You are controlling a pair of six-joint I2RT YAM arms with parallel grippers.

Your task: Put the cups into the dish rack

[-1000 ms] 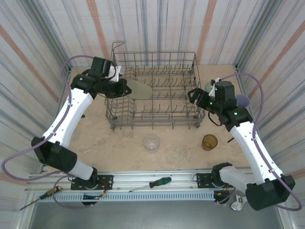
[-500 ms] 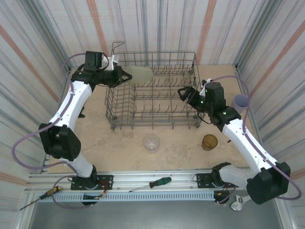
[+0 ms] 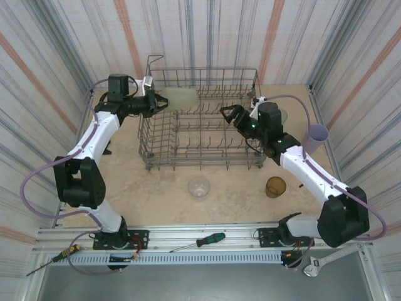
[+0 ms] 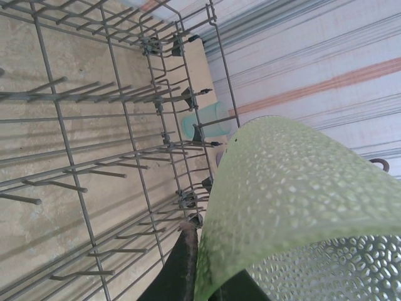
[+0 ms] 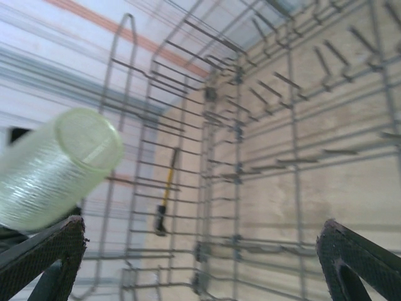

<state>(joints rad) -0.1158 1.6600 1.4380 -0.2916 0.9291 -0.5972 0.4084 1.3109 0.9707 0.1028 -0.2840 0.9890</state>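
**A:** Left arm first. What does the left gripper [image 3: 164, 102] have?

**B:** Its jaws are closed on the pale yellow-green cup [image 3: 185, 99], which it grips at one end. The cup lies on its side with its free end pointing toward the rack's middle. It hangs above the far left corner of the dish rack [image 3: 150, 157], clear of the tines (the left wrist view shows its pebbled wall close up, with rack wires below).

**A:** And the right gripper [image 3: 227, 113]?

**B:** Its jaws are spread wide with nothing between them. It hovers over the right half of the rack, facing the held cup. In the right wrist view both fingertips [image 5: 47, 251] sit at the lower corners, and the yellow-green cup is at the middle of the left side.

**A:** Where are the other cups?

**B:** All four are on the table outside the rack.
- The clear cup [image 3: 199, 186] stands upright in front of the rack's near side.
- The amber cup [image 3: 275, 187] is to the right of the clear one.
- The lavender cup [image 3: 315, 135] is by the right wall.
- The teal cup [image 4: 202, 123] is just beyond the rack's right side, seen through the wires.

**A:** Anything else on the table?

**B:** A green-handled screwdriver [image 3: 210, 239] lies on the near rail.
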